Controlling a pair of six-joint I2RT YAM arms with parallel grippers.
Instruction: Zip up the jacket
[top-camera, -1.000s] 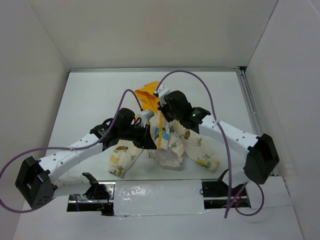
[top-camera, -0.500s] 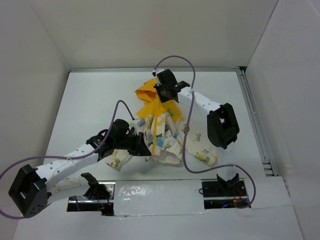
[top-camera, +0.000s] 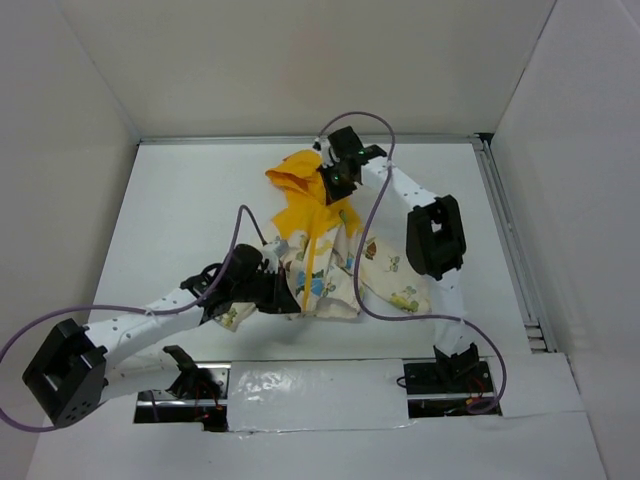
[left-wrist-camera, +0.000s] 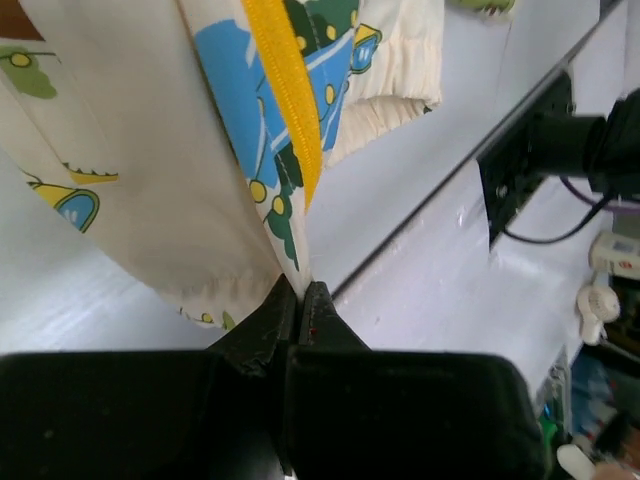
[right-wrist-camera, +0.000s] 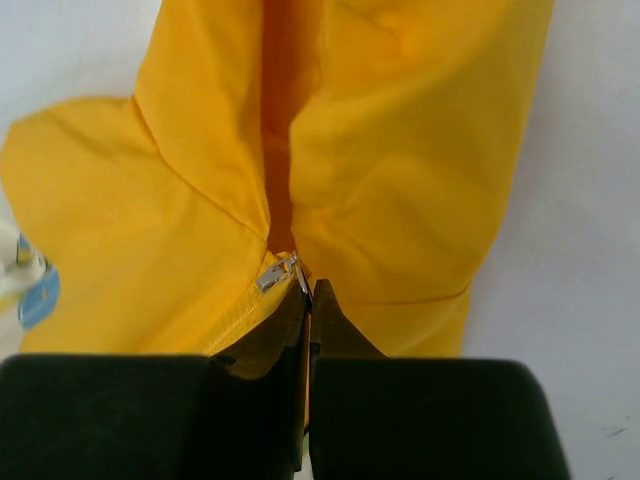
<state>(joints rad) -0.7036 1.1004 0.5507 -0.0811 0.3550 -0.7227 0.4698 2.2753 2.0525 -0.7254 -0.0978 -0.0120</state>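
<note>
The jacket (top-camera: 325, 265) lies mid-table, its yellow hood (top-camera: 300, 185) toward the back and its cream printed body toward the front. A yellow zipper line (top-camera: 312, 262) runs down its middle. My left gripper (top-camera: 290, 300) is shut on the jacket's bottom hem beside the yellow zipper tape (left-wrist-camera: 285, 90). My right gripper (top-camera: 335, 185) is at the collar, shut on the silver zipper pull (right-wrist-camera: 285, 270) at the top of the yellow chest (right-wrist-camera: 400, 150). The jacket is stretched between the two grippers.
White walls enclose the table on three sides. A metal rail (top-camera: 505, 230) runs along the right edge. A taped strip with black mounts (top-camera: 300, 385) lies at the near edge. Purple cables loop over both arms.
My right gripper has moved from the jacket's middle back to the collar, drawing the zipper up. The jacket has stretched out straighter. My left gripper has stayed on the hem and shifted slightly nearer.
</note>
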